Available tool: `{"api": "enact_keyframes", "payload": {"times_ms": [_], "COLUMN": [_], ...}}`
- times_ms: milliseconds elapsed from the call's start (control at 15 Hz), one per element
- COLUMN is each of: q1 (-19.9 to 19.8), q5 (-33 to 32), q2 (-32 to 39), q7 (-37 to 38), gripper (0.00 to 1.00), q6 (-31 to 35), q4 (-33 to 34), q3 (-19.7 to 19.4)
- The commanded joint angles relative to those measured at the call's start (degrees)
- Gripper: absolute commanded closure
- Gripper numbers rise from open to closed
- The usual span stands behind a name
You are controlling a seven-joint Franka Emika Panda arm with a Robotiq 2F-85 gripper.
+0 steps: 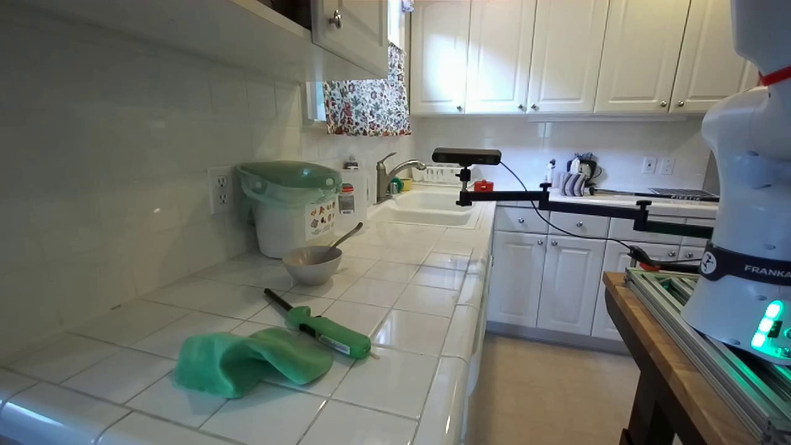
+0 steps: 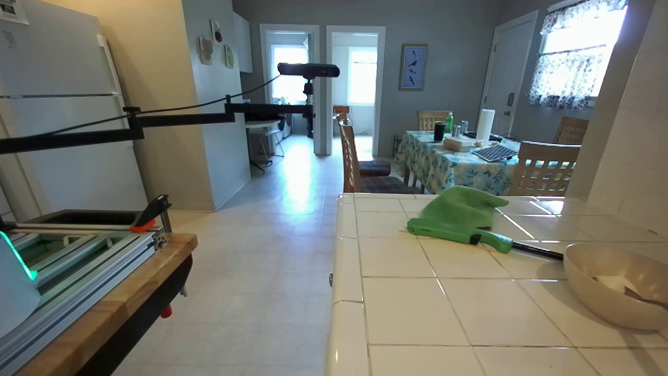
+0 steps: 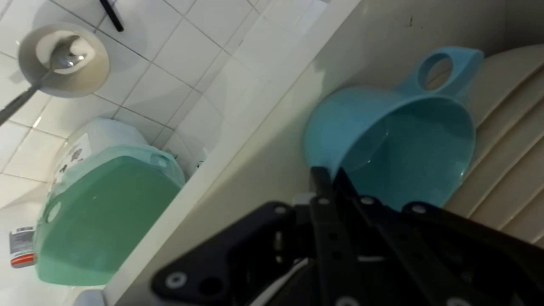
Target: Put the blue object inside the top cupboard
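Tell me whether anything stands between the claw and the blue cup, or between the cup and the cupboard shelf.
Nothing visible does: the claw is shut on the blue cup at its rim, and the cup is over the cupboard shelf. Stacked dishes beside it might limit moving deeper.

The cup (image 3: pixel 395 131) is light blue, the gripper (image 3: pixel 332 180) black. The cloth (image 1: pixel 247 363) is green, the utility lighter (image 1: pixel 327 330) green and black, the bowl (image 1: pixel 311 267) beige, the tub (image 1: pixel 280 230) white with a green lid (image 1: pixel 293 173). Multicoloured flowers on white pattern the curtain (image 1: pixel 368 94), a blue-green floral print the far tablecloth (image 2: pixel 449 167).
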Motion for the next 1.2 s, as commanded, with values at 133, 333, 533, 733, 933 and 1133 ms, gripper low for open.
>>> {"api": "enact_keyframes", "payload": {"times_ms": [133, 333, 533, 733, 933, 1133], "q1": [0.78, 0.84, 1.10, 1.42, 1.48, 1.16], "q5": [-1.95, -2.33, -2.52, -2.00, -1.41, 0.25], "q2": [1.64, 1.14, -0.10, -3.42, -8.81, -14.71], "q7": [1.01, 1.05, 1.00, 0.40, -1.43, -4.15], "gripper": [0.63, 0.41, 0.19, 0.00, 0.00, 0.00], "q6": [-3.18, -3.72, -4.13, -6.67, -11.94, -18.24], "q4": [3.89, 4.49, 5.09, 3.90, 0.50, -2.68], "q3": [-0.42, -0.37, -0.28, 0.14, 0.52, 0.55]}}
